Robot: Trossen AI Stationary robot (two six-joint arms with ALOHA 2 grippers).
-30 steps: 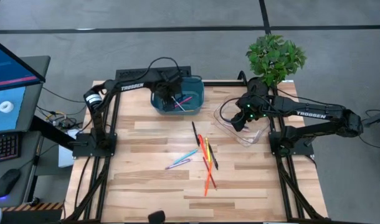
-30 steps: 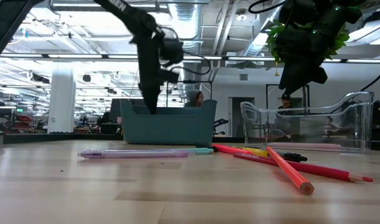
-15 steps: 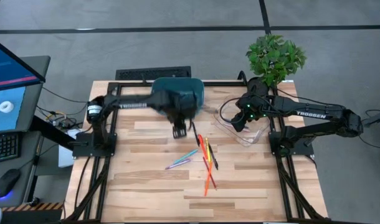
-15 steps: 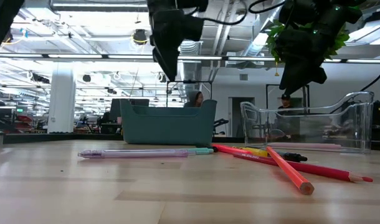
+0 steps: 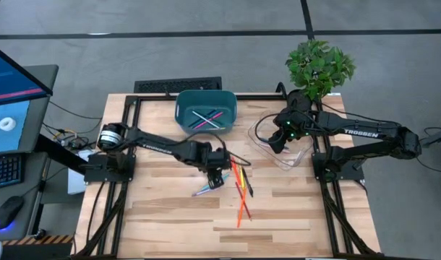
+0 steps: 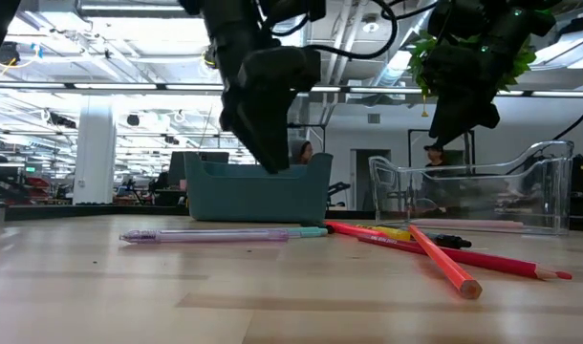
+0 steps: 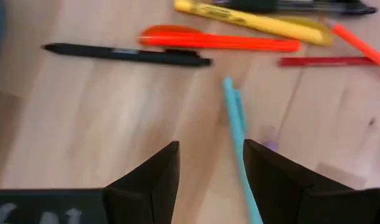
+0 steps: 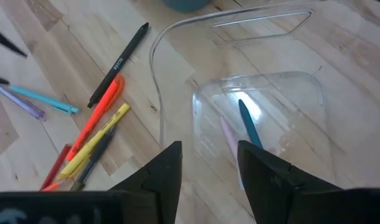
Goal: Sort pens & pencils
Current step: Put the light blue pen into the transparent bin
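Observation:
Loose pens & pencils lie flat on the wooden table: a black pen (image 7: 124, 54), an orange one (image 7: 221, 42), a yellow one (image 7: 258, 22), a red one (image 7: 327, 61), a teal pen (image 7: 238, 130) and a purple pen (image 6: 205, 235). My left gripper (image 5: 215, 179) hovers open just above the teal pen, touching nothing. More pens lie in the teal bin (image 5: 184, 115). My right gripper (image 5: 278, 142) hangs open over the clear tray (image 8: 177, 37), which holds a teal pen (image 8: 249, 127) and a pink one (image 8: 229, 138).
A potted plant (image 5: 318, 65) stands at the far right corner behind the tray. Bare wood stretches along the near side of the table (image 5: 177, 224). A monitor and keyboard (image 5: 7, 94) sit off the table's left edge.
My left gripper has swung from above the teal bin toward the near edge and the right, coming over the loose pens and sinking slightly. The bin's pens now show uncovered. My right arm has kept still.

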